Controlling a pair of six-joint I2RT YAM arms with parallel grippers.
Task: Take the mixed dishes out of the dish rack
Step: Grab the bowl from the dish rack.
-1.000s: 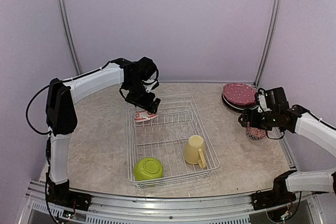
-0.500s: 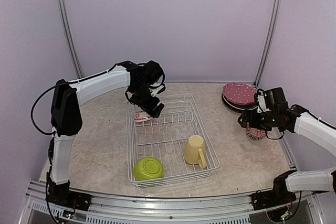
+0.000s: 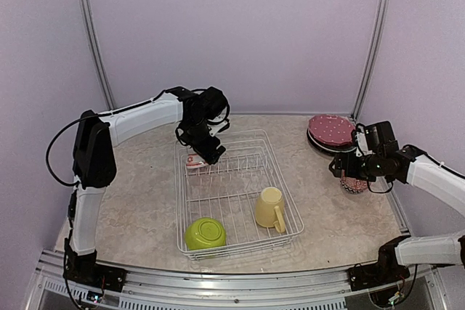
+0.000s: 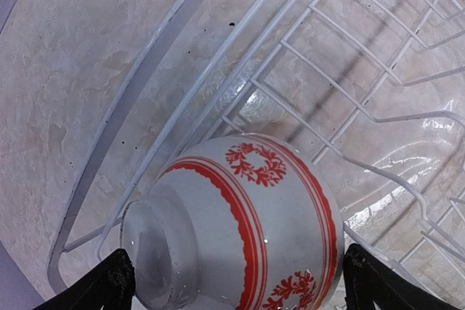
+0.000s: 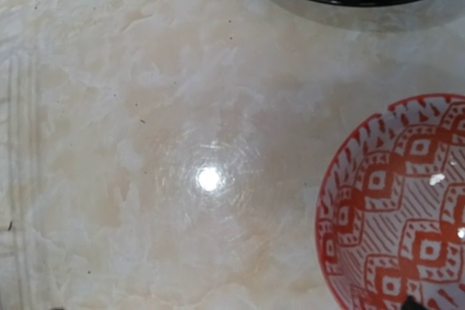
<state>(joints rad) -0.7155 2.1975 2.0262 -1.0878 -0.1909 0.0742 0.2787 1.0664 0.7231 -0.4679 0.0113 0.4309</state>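
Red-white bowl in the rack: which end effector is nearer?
Left. Left end effector straddles the red-white bowl; right end effector is off the dish rack, above a red-patterned bowl.

**Background only: table, walls, poles, rail**

I see a table (image 3: 138, 201) with a beige marbled top, pale veins all through it, glossy finish. In the right wrist view it throws back one bright round glare spot, and I get faint straight streaks near the left edge of that view. In the left wrist view I catch a few tiny dark specks on it. Walls (image 3: 240, 34) behind and on both sides are plain lilac. Left pole (image 3: 91, 34), thin grey metal, climbs the back left corner, leaning slightly. Right pole (image 3: 374, 41), same metal, stands in the back right corner. Rail (image 3: 218, 284), silver and grooved, runs along the near table edge from side to side.
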